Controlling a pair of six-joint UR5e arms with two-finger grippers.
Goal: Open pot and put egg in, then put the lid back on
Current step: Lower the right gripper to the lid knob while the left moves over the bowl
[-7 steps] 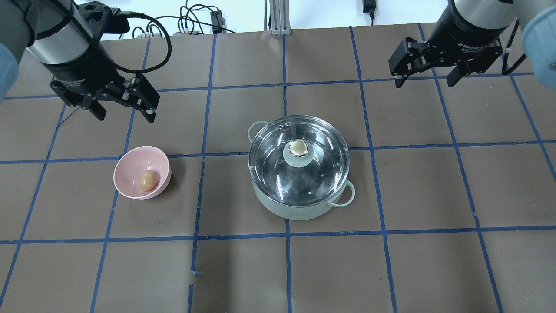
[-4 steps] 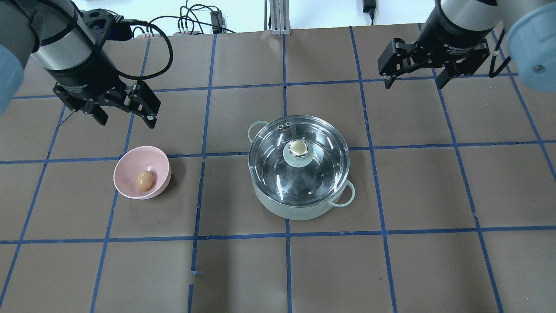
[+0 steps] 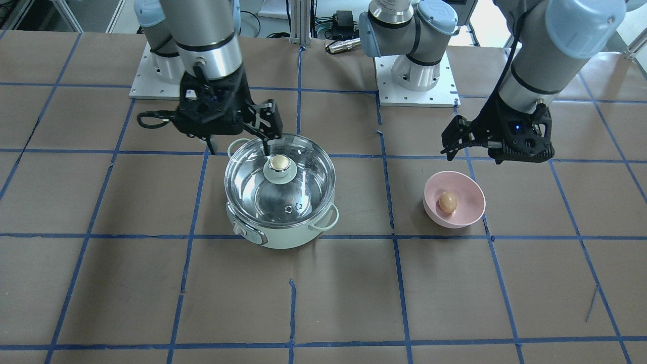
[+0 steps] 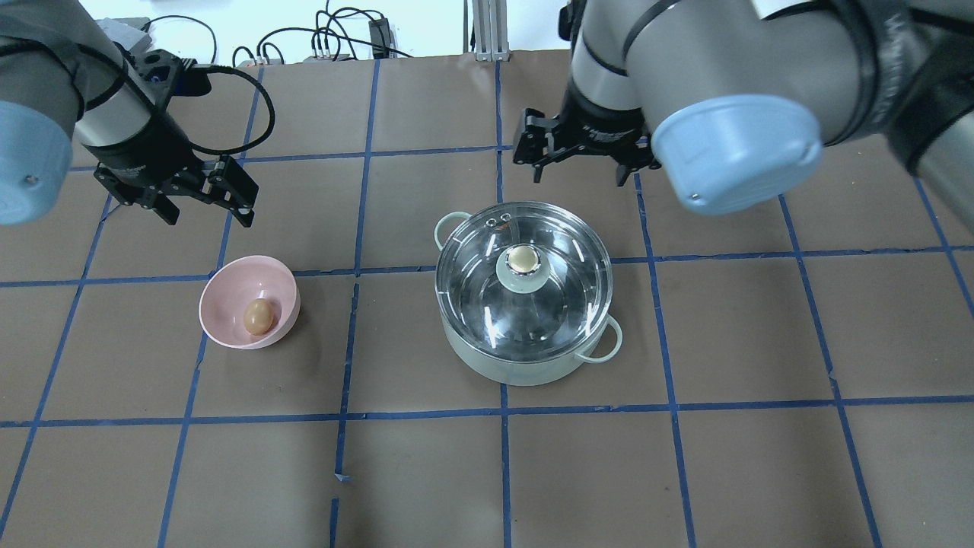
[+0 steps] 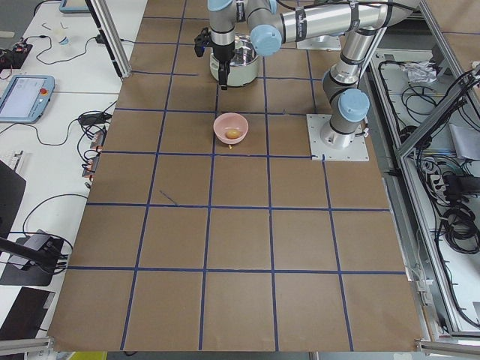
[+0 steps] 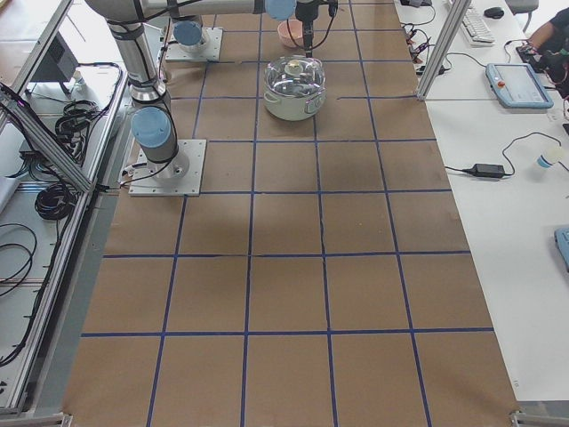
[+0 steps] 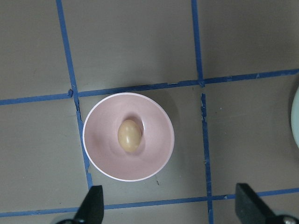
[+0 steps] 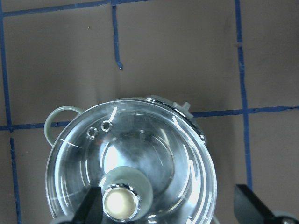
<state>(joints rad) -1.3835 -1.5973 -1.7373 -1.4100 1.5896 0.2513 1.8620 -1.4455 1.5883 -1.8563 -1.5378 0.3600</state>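
Note:
The mint-green pot [image 4: 525, 369] stands mid-table with the glass lid [image 4: 559, 304] on it, its gold-topped knob [image 4: 522, 261] upright. The light-brown egg [image 4: 259, 316] lies in a pink bowl [image 4: 228, 293] to the pot's left. My right gripper [image 4: 580, 175] is open and empty, high over the pot's lid. In the right wrist view the knob [image 8: 121, 203] lies near the left fingertip [image 8: 93, 205]. My left gripper [image 4: 207, 217] is open and empty, high above the bowl's right edge. The left wrist view shows the egg [image 7: 129, 135] in the bowl [image 7: 100, 140].
Brown paper with a blue tape grid [image 4: 358, 270] covers the table. Cables [image 4: 335, 34] lie past the far edge. The arm base plates [image 3: 417, 86] stand on the robot's side. The right arm's big blue elbow cap [image 4: 734, 148] hangs over the table right of the pot.
My right arm has swung left from the far right corner to above the pot. My left gripper has shifted slightly left. Pot, lid, bowl and egg have not moved.

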